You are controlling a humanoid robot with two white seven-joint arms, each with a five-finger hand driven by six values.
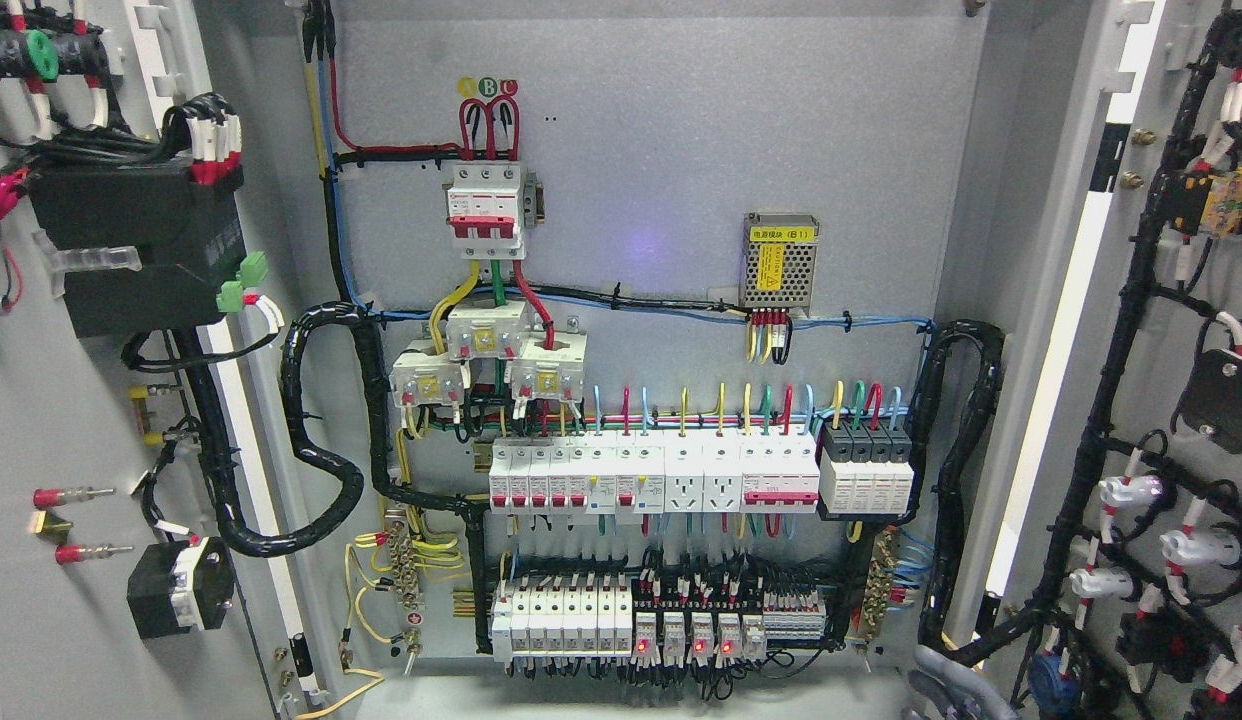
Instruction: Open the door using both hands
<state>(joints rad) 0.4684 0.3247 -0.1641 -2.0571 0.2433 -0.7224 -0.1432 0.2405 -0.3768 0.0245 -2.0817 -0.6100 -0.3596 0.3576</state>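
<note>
We see both doors swung wide, the left door [91, 400] at nine o'clock and the right door [1161, 380] at three; neither hand is fully in view, so their state is unknown. The doors look stiff, heavy with wiring; hold bare edges.

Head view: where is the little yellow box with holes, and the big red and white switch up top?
Yellow box [779, 262], head view, on its yellow label.
Red and white switch [487, 208], head view, on its white front.

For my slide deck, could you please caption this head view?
Electrical cabinet with both doors swung open, exposing breakers and wiring.
</note>
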